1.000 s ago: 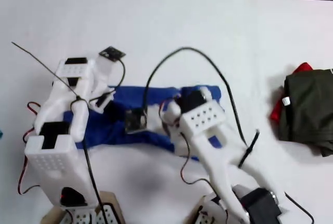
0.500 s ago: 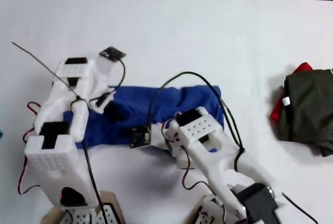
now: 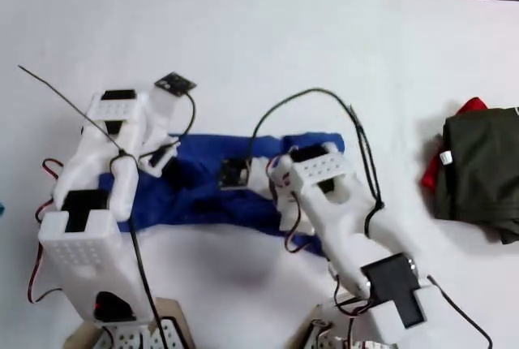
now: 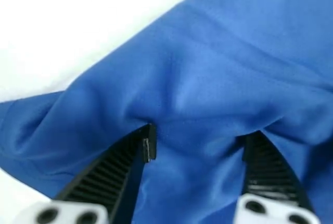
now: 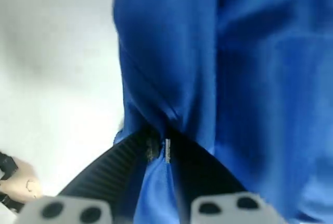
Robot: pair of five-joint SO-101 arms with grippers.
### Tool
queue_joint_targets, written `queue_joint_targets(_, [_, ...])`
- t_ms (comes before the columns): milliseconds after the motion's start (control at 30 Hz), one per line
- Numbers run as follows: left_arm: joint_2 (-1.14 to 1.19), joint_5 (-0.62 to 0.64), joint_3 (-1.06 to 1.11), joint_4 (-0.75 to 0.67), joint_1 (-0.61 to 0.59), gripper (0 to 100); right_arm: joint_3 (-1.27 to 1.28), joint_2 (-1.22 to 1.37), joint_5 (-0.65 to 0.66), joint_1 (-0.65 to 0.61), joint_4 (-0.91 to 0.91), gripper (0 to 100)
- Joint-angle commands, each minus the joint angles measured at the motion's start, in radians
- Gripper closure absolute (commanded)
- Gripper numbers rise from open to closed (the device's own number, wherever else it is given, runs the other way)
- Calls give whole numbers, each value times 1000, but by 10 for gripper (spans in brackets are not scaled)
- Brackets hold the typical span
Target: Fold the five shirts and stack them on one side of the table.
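The blue shirt (image 3: 195,195) lies in the middle of the table (image 3: 324,57). The right gripper (image 5: 157,149), pinching its edge, pulled it near and has now carried it back over: a fold is starting. The left gripper (image 4: 200,143) stays spread wide, pressing the cloth.

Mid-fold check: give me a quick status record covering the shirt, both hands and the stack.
shirt in work: blue shirt, rumpled, on the table
left hand: open, set down on the blue cloth
right hand: shut on a fold of the blue shirt
stack: dark green shirt on top, red one showing beneath it, at the table's right side
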Motion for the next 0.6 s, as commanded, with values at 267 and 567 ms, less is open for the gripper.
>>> queue_joint_targets(267, [20,-9,1,14,3,711,-371,8,0,76,88,977])
queue_joint_targets(567, [20,-9,1,14,3,711,-517,81,-2,79,27,976])
